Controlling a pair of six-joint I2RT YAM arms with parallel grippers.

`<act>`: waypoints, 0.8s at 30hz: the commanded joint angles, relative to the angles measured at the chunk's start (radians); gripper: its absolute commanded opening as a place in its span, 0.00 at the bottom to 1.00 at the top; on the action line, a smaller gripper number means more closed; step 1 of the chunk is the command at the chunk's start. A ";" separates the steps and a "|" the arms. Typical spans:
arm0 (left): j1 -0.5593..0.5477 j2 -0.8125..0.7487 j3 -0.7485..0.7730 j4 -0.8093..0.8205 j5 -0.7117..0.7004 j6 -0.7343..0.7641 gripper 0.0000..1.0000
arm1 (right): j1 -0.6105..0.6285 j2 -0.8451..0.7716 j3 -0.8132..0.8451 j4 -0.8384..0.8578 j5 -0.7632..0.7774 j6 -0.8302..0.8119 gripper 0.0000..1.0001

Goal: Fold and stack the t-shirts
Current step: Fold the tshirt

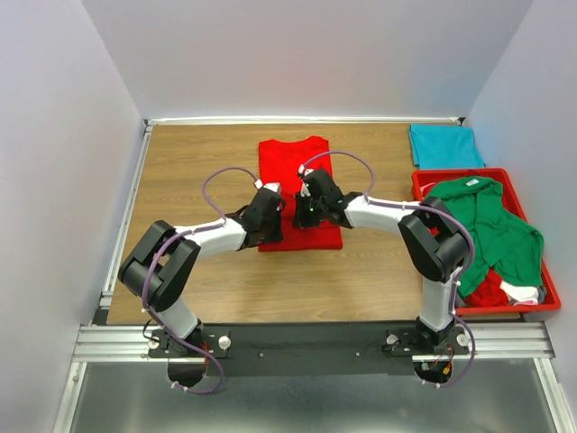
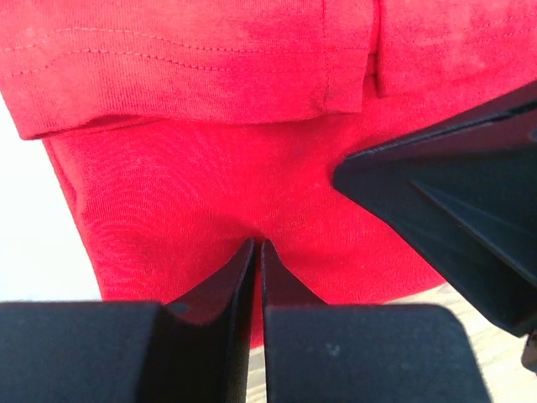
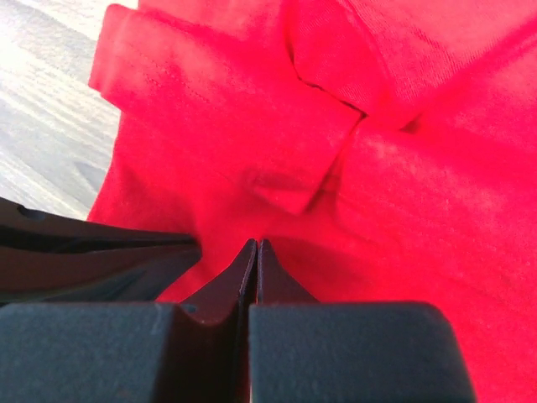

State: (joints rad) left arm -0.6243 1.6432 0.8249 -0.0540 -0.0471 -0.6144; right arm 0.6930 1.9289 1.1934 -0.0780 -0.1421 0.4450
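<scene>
Red t-shirt [image 1: 293,158] lies mid-counter [image 1: 189,171], nearer the far edge. Left gripper [image 2: 257,243] and right gripper [image 3: 255,243], side by side, are each pinched closed on its near fabric.

We class this site as a robotics lab test cell, not a home or shop. Evidence, top cam:

1. Plain pale walls [image 1: 63,135] box in the table [image 1: 180,171] on 3 sides.
2. Wood-laminate tabletop w/ metal edge trim.
3. Alu. extrusion rail [image 1: 108,343] runs along the near edge, w/ a black mounting plate [image 1: 306,341] across it.
4. 2 robot arms stand on that plate, left arm [image 1: 212,236] & right arm [image 1: 383,212], w/ exposed purple cables [image 1: 227,170].
5. Red plastic tray [image 1: 419,180] at the right edge holds loose t-shirts [image 1: 487,221].
</scene>
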 commanded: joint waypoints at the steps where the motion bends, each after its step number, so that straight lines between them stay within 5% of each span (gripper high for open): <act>1: -0.012 -0.013 -0.043 -0.095 0.027 -0.002 0.14 | 0.008 -0.010 -0.009 0.015 0.030 0.004 0.08; 15: -0.031 -0.069 -0.113 -0.096 0.038 -0.024 0.14 | 0.008 0.096 0.127 0.021 0.220 -0.061 0.08; 24: -0.032 -0.117 -0.147 -0.102 0.041 -0.028 0.14 | -0.004 0.125 0.367 0.017 0.342 -0.199 0.13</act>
State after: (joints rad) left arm -0.6483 1.5375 0.7147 -0.0589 -0.0254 -0.6380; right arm 0.6956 2.0537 1.4731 -0.0746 0.1184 0.3267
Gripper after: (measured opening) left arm 0.142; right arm 0.115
